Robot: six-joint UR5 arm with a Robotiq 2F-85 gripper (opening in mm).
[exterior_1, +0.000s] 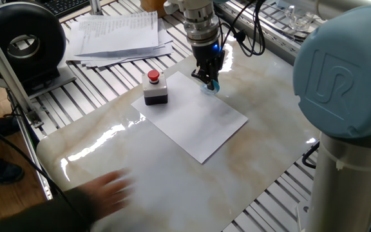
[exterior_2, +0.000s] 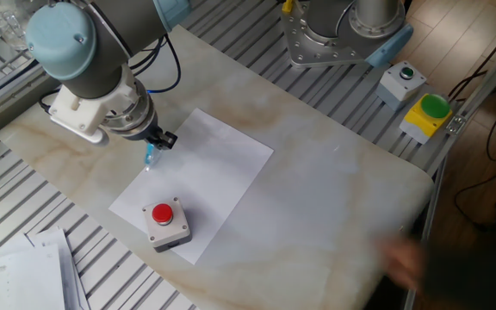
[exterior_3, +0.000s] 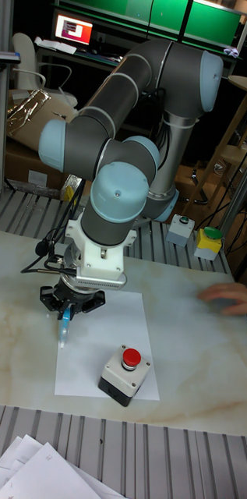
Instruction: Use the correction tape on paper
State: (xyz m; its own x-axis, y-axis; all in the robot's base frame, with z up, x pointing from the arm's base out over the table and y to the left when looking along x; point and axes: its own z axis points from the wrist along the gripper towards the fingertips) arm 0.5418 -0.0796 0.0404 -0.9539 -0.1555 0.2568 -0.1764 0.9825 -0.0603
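The correction tape (exterior_3: 64,326) is a small light-blue dispenser that hangs upright with its tip down on the edge of the paper (exterior_3: 100,347). My gripper (exterior_3: 67,306) is shut on its top. In one fixed view the correction tape (exterior_1: 210,86) shows just under my gripper (exterior_1: 207,78) at the far right edge of the white paper (exterior_1: 198,119). From the other side, the correction tape (exterior_2: 149,157) touches the left edge of the paper (exterior_2: 209,176) below my gripper (exterior_2: 156,141).
A grey box with a red button (exterior_1: 154,88) stands on the paper's corner. Printed pages (exterior_1: 118,35) lie stacked at the back. A blurred human hand (exterior_1: 102,190) reaches over the marble table's edge (exterior_2: 403,258). Two more button boxes (exterior_2: 429,112) sit on the rails.
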